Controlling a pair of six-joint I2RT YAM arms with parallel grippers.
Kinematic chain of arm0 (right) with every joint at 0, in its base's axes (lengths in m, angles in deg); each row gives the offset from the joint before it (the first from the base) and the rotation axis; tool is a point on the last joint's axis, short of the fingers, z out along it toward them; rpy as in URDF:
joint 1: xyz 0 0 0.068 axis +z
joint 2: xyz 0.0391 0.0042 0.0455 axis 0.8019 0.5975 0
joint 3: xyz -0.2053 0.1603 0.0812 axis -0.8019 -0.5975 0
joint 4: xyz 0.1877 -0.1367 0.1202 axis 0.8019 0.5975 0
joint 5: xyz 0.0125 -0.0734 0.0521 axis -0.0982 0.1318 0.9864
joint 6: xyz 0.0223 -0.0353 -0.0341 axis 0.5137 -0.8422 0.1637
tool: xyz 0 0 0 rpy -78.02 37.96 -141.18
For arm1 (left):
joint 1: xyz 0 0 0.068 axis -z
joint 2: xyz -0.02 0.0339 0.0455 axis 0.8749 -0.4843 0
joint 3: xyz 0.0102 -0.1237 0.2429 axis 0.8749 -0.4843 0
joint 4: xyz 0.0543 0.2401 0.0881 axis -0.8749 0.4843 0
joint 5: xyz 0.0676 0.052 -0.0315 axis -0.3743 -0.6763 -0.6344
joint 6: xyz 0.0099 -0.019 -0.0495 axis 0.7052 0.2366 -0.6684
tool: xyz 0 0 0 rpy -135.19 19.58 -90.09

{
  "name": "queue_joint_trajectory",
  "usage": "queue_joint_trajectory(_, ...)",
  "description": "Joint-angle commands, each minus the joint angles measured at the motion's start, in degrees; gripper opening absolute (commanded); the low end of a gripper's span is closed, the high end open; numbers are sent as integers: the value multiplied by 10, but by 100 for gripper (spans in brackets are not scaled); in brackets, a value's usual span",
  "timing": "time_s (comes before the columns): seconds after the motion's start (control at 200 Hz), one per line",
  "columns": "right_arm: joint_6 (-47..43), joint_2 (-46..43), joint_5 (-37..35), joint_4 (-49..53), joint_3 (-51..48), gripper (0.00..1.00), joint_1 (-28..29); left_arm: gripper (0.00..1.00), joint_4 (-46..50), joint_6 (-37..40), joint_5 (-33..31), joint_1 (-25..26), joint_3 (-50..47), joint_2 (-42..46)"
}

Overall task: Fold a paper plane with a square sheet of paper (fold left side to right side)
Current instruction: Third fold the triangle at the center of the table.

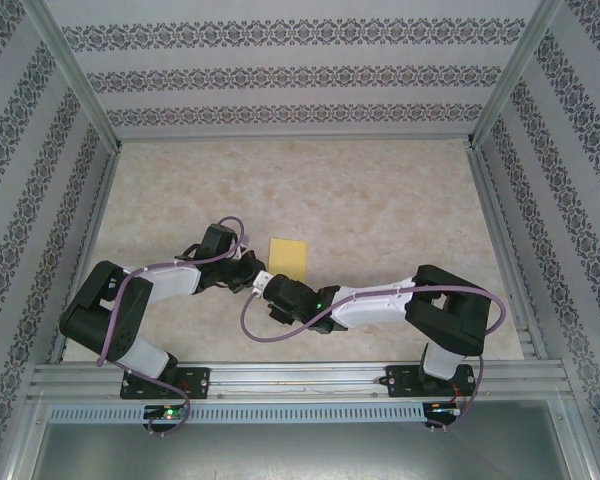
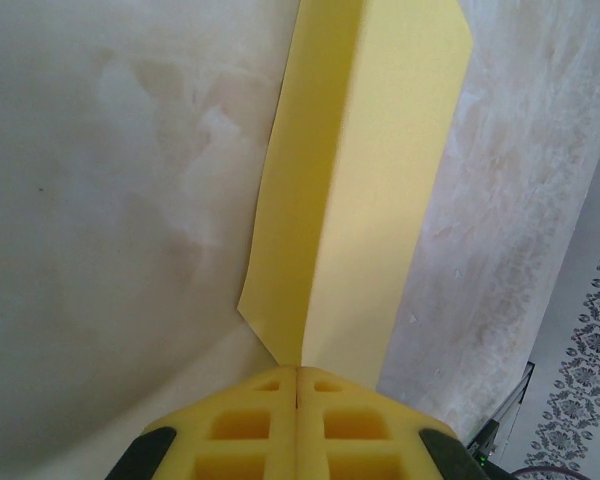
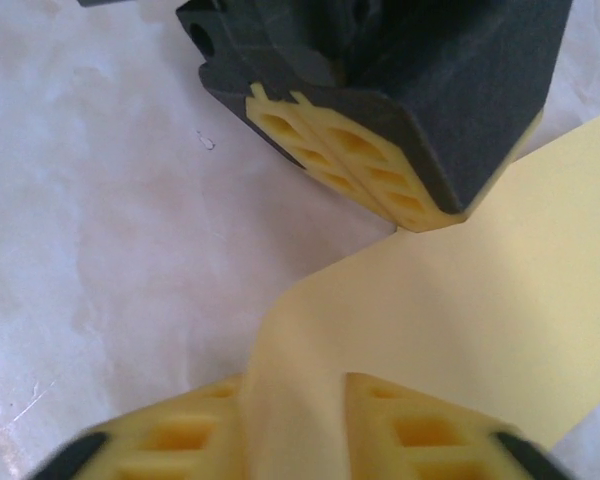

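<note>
the left gripper (image 2: 296, 372) is clamped shut on the near end of the square sheet of paper (image 2: 380, 180), whose long axis runs straight ahead from its tips. the right gripper (image 3: 295, 405), just beside it, straddles a lifted edge; i cannot tell whether it bites.

Bright, diffuse illumination is provided; shadows are kept faint. The square sheet of paper (image 3: 460, 330) is blurred near the right wrist lens.

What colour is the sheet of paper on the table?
The paper is plain yellow; the left wrist view shows it best.
</note>
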Motion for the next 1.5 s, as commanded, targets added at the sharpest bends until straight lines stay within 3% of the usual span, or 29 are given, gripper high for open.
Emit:
queue_joint_trajectory(0.0,12,-14,9,1,-10,9,9,0,-4,0,-11,9,9,13)
queue_joint_trajectory(0.06,19,-21,19,1,-16,0,7,0,1,2,-16,9,10,16)
queue_joint_trajectory(0.3,80,-47,108,-8,-38,0,-19,17,44,26,-34,-6,24,48)
queue_joint_trajectory(0.415,112,-54,150,-24,-50,0,-38,20,69,44,-38,-20,32,68)
queue_joint_trajectory(0.615,177,-65,251,-95,-87,0,-80,19,100,87,-17,-23,70,34)
queue_joint_trajectory(0.889,211,-64,296,-133,-108,0,-102,16,99,125,35,-14,139,-77)
queue_joint_trajectory(1.209,230,-58,310,-150,-117,0,-113,11,140,171,14,-3,203,-167)
queue_joint_trajectory(1.494,256,-61,322,-163,-129,0,-126,8,170,195,-26,-1,206,-197)
